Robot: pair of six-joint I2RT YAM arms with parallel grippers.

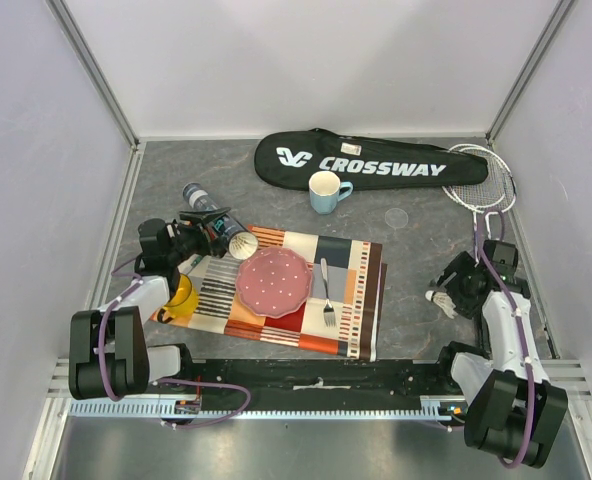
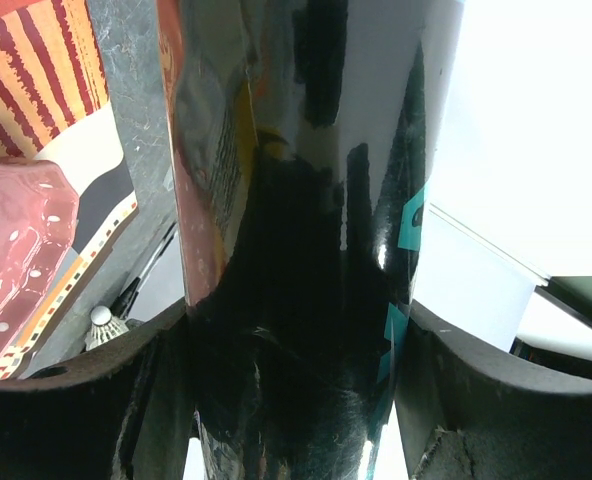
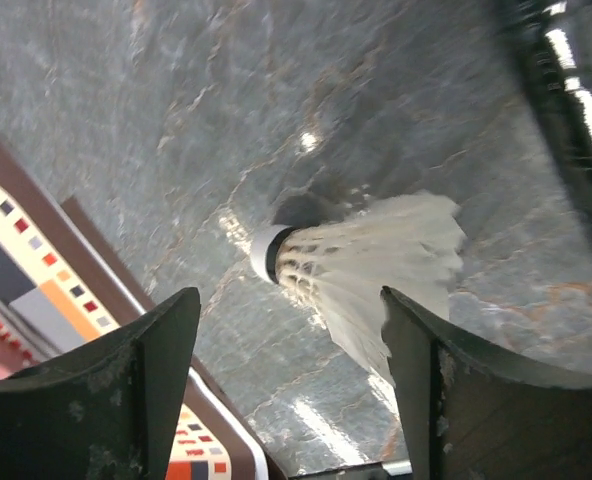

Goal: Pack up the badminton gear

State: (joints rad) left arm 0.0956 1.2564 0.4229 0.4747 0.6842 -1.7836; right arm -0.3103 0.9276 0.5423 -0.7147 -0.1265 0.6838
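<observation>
- From overhead I get the whole layout. The racket bag (image 1: 371, 160) lies along the far side, the rackets (image 1: 481, 182) are at its right end, and the blue cup (image 1: 324, 191) stands just in front of the bag.
- Only the left wrist camera shows the grip. The left pincer (image 2: 296, 335) is clamped on the tube (image 2: 306, 200), whose glossy dark wall fills the gap between both fingers.
- That same view catches the shuttlecock (image 2: 101, 326) at the right pincer low down beside the placemat (image 1: 356, 300). I can pick it out from above.
- Overhead, the tube lies slantwise, its pale mouth near the rim of the pink plate (image 1: 274, 282).
- The left side is crowded: the yellow mug (image 1: 181, 296) sits by the arm, the plate and fork (image 1: 327, 296) are on the placemat, and the side wall is close.
- On the right, bare table (image 1: 416, 250) lies between the placemat's edge and the right pincer (image 3: 288, 300). The wall is near that arm.
- The right pincer stands apart. The shuttlecock (image 3: 366, 265) lies on the table between its fingers, cork toward the placemat side. Its skirt reaches the other finger, but I can't tell whether it touches.
</observation>
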